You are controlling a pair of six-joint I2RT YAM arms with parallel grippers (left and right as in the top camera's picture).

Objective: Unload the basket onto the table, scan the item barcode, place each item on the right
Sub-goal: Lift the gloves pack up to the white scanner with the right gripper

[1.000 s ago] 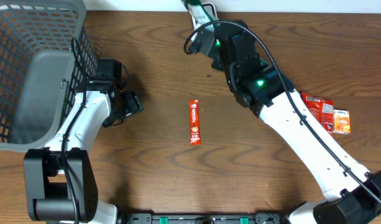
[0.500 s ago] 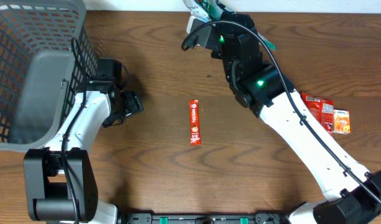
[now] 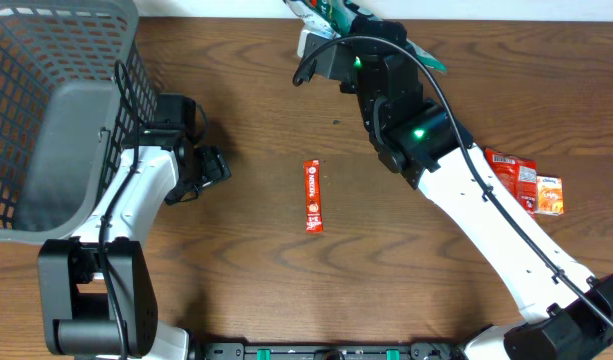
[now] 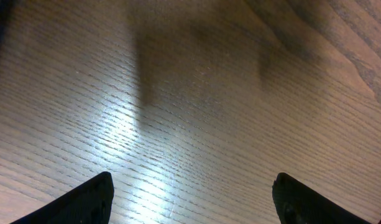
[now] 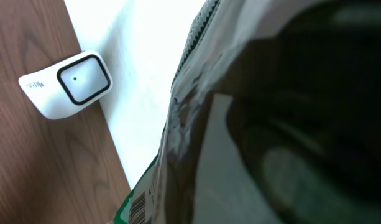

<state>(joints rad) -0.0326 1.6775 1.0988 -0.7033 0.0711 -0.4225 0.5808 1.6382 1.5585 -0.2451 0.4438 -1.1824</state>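
The item is a green and white packet [image 3: 324,12] held up at the table's back edge, with my right gripper [image 3: 338,24] shut on it. In the right wrist view the packet [image 5: 196,124] fills most of the frame. Its barcode [image 5: 138,210] shows at the lower edge, facing left. A small white scanner [image 5: 68,84] with a dark-rimmed window sits where the wood meets the white wall, left of the packet. My left gripper [image 3: 212,167] hovers open over bare wood at the left. Nothing lies between its fingertips [image 4: 84,200].
A grey mesh basket [image 3: 46,120] stands at the far left. A red stick sachet [image 3: 312,196] lies in the middle of the table. Red and orange packets [image 3: 526,182] lie at the right edge, beside the right arm.
The right arm has carried the packet further back, up to the table's back edge. The left arm has not moved.
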